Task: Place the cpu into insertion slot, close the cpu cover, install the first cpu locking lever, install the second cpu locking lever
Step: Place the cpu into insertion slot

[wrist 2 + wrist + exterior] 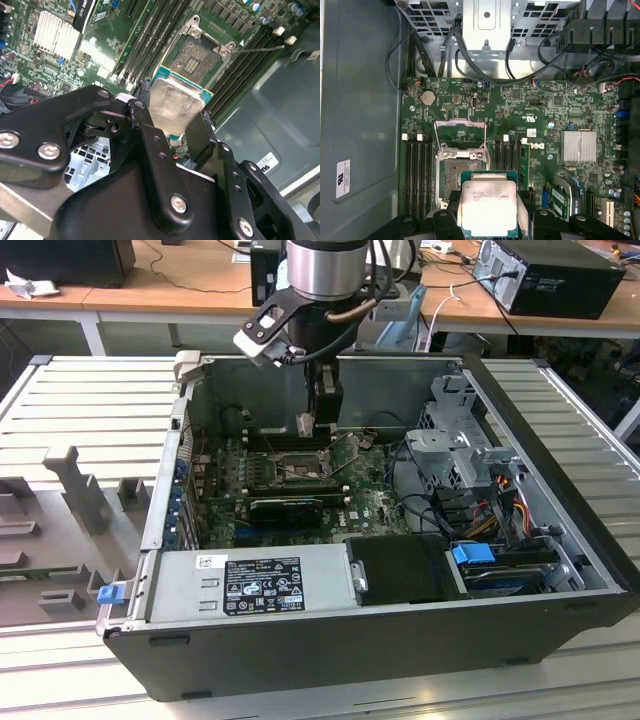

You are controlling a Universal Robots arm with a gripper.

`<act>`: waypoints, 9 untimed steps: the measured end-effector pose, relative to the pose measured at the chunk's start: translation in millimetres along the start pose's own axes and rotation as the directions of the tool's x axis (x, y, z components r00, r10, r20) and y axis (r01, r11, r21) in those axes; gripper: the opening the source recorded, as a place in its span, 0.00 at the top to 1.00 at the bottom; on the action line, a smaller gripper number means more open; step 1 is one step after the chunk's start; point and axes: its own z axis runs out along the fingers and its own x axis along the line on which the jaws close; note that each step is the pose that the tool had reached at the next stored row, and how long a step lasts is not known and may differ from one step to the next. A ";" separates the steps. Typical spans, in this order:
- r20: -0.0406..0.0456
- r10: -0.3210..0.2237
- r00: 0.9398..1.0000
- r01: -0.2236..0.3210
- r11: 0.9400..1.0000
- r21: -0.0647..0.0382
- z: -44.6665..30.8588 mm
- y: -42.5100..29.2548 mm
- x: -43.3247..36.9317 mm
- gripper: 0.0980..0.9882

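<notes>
My gripper (487, 216) is shut on the cpu (487, 205), a square chip with a dull silver face and a green rim, pinched by two opposite edges. In both wrist views the cpu (175, 106) hangs above the green board, beside the insertion slot (451, 175) and apart from it. The slot (196, 59) lies bare, its dark contact field showing. The cpu cover (460, 122) is swung open on the slot's far side. A thin wire lever (260, 48) sticks out free. In the exterior view the gripper (306, 426) reaches down into the case over the slot (290, 468).
Long black memory slots (417, 175) flank the socket on both sides. A finned silver heat sink (577, 146) sits on the board. Cables and a metal drive cage (455, 440) stand at the exterior view's right, a power supply (250, 582) at the front. Case walls enclose all.
</notes>
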 end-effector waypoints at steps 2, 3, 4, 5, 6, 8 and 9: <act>0.000 -0.007 1.000 0.007 1.000 0.000 4.7 -0.3 -0.1 0.52; -0.001 -0.015 1.000 0.015 1.000 0.000 7.1 -0.5 -0.2 0.52; -0.001 -0.026 1.000 0.026 1.000 0.001 8.8 -0.7 -0.2 0.52; -0.001 -0.038 0.999 0.038 0.999 0.001 10.7 -0.8 -0.3 0.52; -0.002 -0.047 0.999 0.047 0.999 0.001 12.4 -0.8 -0.2 0.52; -0.002 -0.055 0.999 0.055 0.999 0.001 16.0 -1.1 -0.2 0.52; -0.002 -0.055 0.998 0.055 0.998 0.001 18.3 -2.1 -0.3 0.52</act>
